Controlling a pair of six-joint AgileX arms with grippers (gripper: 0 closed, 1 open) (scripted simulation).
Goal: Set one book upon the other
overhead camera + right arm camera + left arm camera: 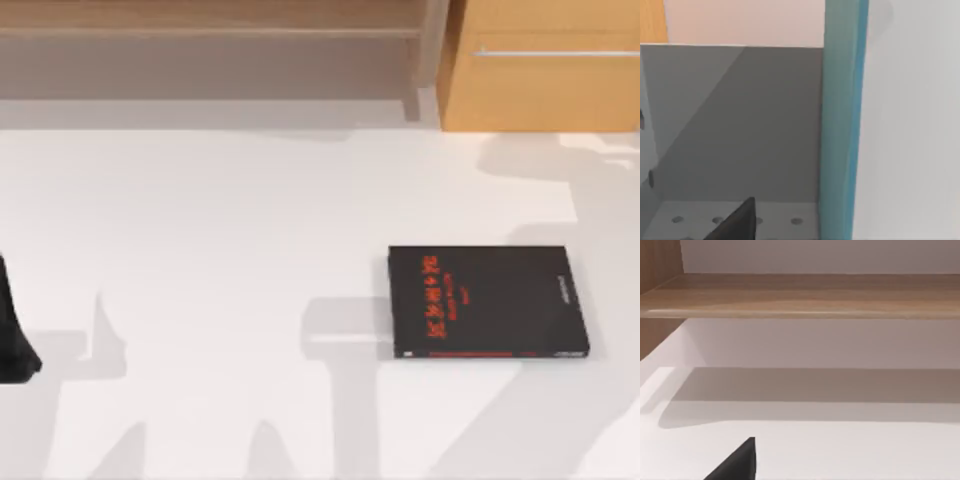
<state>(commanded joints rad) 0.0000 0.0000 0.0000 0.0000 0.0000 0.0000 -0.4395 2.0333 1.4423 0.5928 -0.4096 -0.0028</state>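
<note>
Flat, thin black book (red lettering, red edge-line)

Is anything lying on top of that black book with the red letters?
Nothing: the black book lies flat on the white table with its whole cover bare. Whatever is beneath it is covered. The teal book appears close up in the right wrist view, not on it.

- A thin black book lies flat on the white table, right of centre in the top view, cover up, with red lettering near its left end and a red line along its near edge.
- A teal-blue book stands as a tall upright band in the right wrist view, its white face turned to one side.
</note>
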